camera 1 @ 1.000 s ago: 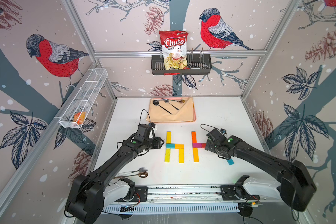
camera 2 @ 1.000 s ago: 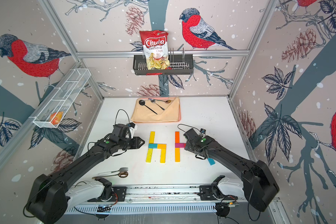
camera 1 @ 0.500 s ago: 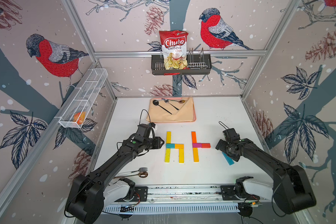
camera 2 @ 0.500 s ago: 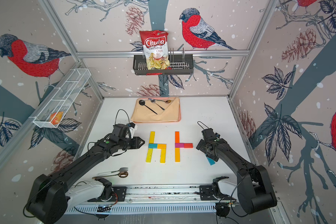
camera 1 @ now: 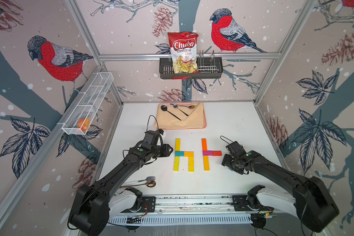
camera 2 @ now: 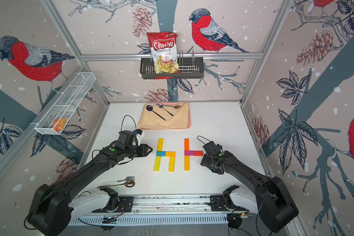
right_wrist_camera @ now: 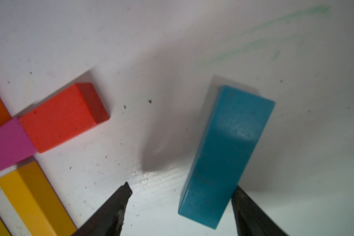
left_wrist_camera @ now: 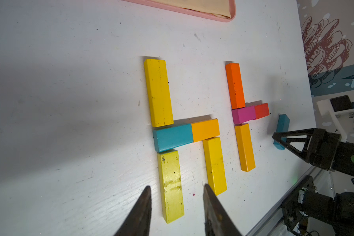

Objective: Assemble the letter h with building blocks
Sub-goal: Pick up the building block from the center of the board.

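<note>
Two block groups lie flat mid-table in both top views. The left group has a long yellow block (camera 1: 177, 144), a teal block (camera 1: 179, 153), an orange-yellow block (camera 1: 189, 153) and two yellow legs (camera 1: 176, 163) (camera 1: 190, 163). The right group joins an orange block (camera 1: 204, 144), a magenta one (camera 1: 207, 153), a red one (camera 1: 216, 153) and an orange leg (camera 1: 206, 163). A loose teal block (right_wrist_camera: 227, 155) lies right of them. My right gripper (right_wrist_camera: 182, 189) straddles its near end, open: one finger touches its side, the other stands apart. My left gripper (camera 1: 170, 152) hovers open and empty beside the left group.
A pink tray (camera 1: 205, 122) with a beige cloth and spoons sits at the back. A fork and spoon (camera 1: 145, 181) lie front left. The arms' base rail (camera 1: 192, 202) runs along the front edge. A chips bag (camera 1: 183, 53) stands in a wall basket.
My right arm has drawn back from the magenta and red blocks to the right and come down over the loose teal block, its jaws narrowing. The left arm has not moved.
</note>
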### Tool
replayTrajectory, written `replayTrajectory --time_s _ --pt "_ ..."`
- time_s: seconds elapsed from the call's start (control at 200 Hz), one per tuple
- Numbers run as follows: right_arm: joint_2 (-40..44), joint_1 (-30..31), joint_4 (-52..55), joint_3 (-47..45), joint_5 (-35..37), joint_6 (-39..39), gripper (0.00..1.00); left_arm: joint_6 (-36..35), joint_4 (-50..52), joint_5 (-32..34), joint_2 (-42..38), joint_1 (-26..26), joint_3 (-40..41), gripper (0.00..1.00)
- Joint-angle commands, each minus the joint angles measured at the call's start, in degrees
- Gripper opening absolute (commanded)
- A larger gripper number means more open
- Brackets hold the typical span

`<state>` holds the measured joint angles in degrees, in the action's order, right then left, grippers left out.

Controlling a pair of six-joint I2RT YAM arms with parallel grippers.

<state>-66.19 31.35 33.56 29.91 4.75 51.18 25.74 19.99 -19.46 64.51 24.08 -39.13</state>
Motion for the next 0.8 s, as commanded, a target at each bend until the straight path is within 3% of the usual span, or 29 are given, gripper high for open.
replayTrajectory --time_s 0.0,0.345,0.47,0.555,0.68,0.795 --pt "-0.90 0.10 1.59 -0.91 3.28 2.87 0.75 0.20 -0.68 -0.26 -0.09 0.01 -0.14 0.41" --pt "-6.69 -3.19 1.69 1.41 8.25 1.08 0.56 0.24 -0.66 -0.22 0.09 0.01 -0.12 0.41" --pt "-9.88 -2.72 2.45 2.46 9.87 0.35 0.37 0.22 -0.73 -0.18 0.03 0.04 -0.04 0.41" --pt "-11.29 1.75 3.27 3.48 10.19 1.06 0.30 0.25 -0.74 -0.22 -0.12 0.02 -0.03 0.41" --pt "-13.84 12.93 5.26 6.36 9.18 1.49 0.30 0.23 -0.66 -0.22 -0.09 0.02 -0.05 0.41" --pt "-16.94 18.98 6.68 9.47 8.65 0.50 0.31 0.28 -0.81 -0.31 0.00 0.00 -0.03 0.41"
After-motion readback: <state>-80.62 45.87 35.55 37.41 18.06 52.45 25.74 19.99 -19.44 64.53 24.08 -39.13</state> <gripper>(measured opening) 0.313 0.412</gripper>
